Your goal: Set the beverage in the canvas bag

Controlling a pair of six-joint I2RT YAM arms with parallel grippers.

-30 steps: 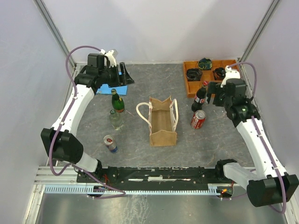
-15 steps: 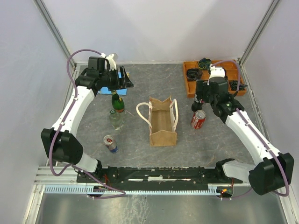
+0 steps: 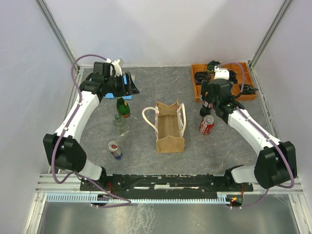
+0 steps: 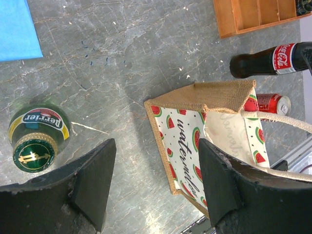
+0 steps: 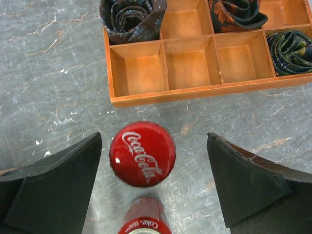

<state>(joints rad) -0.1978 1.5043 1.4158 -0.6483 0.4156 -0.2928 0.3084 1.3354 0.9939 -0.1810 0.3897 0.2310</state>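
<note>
The canvas bag [image 3: 170, 127] stands open in the middle of the table; its watermelon side panel shows in the left wrist view [image 4: 195, 146]. A Coca-Cola bottle [image 3: 208, 103] stands upright to its right, with a red Coke can [image 3: 206, 125] just in front. My right gripper [image 3: 211, 95] hovers open above the bottle. In the right wrist view the red cap [image 5: 142, 153] sits between the spread fingers, nearer the left one, untouched, with the can [image 5: 145, 223] below it. My left gripper [image 3: 130, 86] is open and empty above a green Perrier bottle [image 3: 123, 106].
An orange compartment tray [image 3: 200, 90] with rolled dark items sits at the back right, close behind the Coke bottle. A clear bottle [image 3: 121, 125] and a small Red Bull can [image 3: 115, 150] stand left of the bag. A blue sheet [image 4: 17, 29] lies at the back left.
My right arm has swung left and back, bringing its gripper from right of the Coke bottle to above its cap. My left gripper has barely moved.
</note>
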